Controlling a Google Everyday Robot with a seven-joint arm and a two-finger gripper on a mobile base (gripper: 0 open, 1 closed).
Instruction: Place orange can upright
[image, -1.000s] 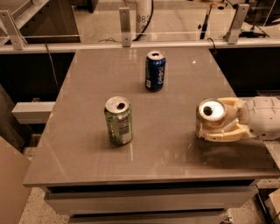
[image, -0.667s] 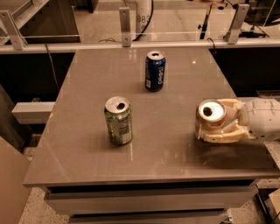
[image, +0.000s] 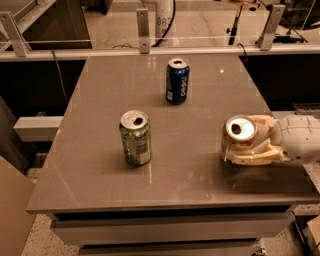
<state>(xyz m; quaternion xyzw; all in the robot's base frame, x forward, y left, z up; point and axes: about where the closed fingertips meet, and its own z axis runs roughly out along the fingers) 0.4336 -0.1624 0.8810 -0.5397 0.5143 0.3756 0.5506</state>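
The orange can (image: 241, 131) is at the right side of the grey table (image: 100, 170), its silver top with the pull-tab opening turned up toward the camera. My cream gripper (image: 239, 146) comes in from the right edge and is shut on the can, with fingers (image: 250, 159) wrapped around its body, so the orange side is mostly hidden. The can sits low at the table surface; I cannot tell whether its base touches.
A green can (image: 135, 138) stands upright left of centre. A dark blue can (image: 177, 81) stands upright toward the back. A railing with metal posts (image: 143, 30) runs behind the table. The table's right edge lies under my arm.
The can's top has tilted slightly more upward and toward the camera in my gripper. The green and blue cans have not moved.
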